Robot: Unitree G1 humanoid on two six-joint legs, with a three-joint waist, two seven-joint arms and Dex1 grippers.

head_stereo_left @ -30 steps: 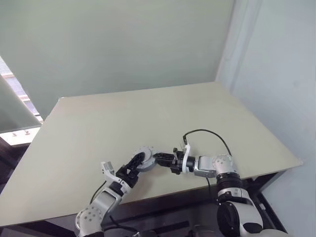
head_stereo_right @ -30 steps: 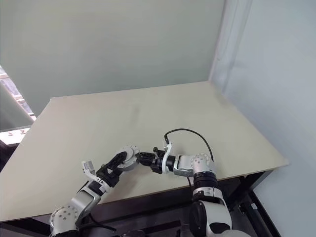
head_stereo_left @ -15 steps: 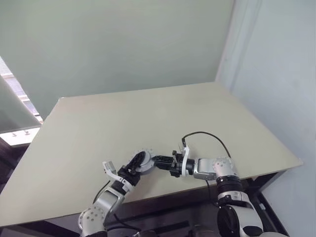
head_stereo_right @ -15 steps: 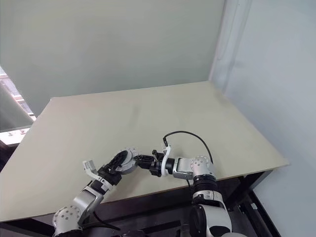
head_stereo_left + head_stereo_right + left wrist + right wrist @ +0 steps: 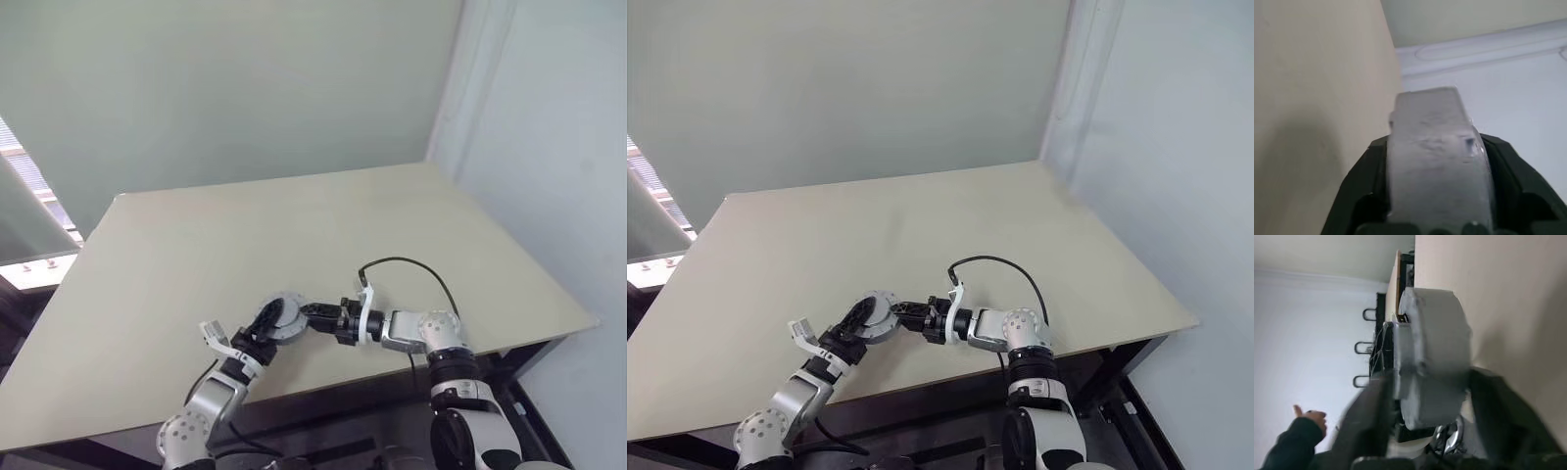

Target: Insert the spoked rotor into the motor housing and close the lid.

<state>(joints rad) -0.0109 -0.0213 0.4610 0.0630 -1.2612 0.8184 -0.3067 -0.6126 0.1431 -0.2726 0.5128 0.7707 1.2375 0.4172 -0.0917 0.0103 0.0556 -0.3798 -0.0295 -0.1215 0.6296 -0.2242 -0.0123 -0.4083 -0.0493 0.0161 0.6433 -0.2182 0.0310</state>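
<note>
Both your grippers meet at the round grey metal motor assembly [image 5: 285,315], held above the beige table [image 5: 294,235] near its near edge: left gripper [image 5: 266,327] clamps it edge-on, while right gripper's [image 5: 315,315] fingers [image 5: 1498,411] straddle it without clearly pinching.

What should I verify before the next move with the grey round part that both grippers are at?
1. Left gripper grips the grey round unit: ok, a finger sits on each side.
2. Right gripper also holds it: cannot tell.
3. Spoked rotor is inside: cannot tell, hidden.
4. Lid fully closed: cannot tell.
5. Table lies under the unit: ok, near the front edge.
6. Person's hand is away from the unit: ok.
</note>
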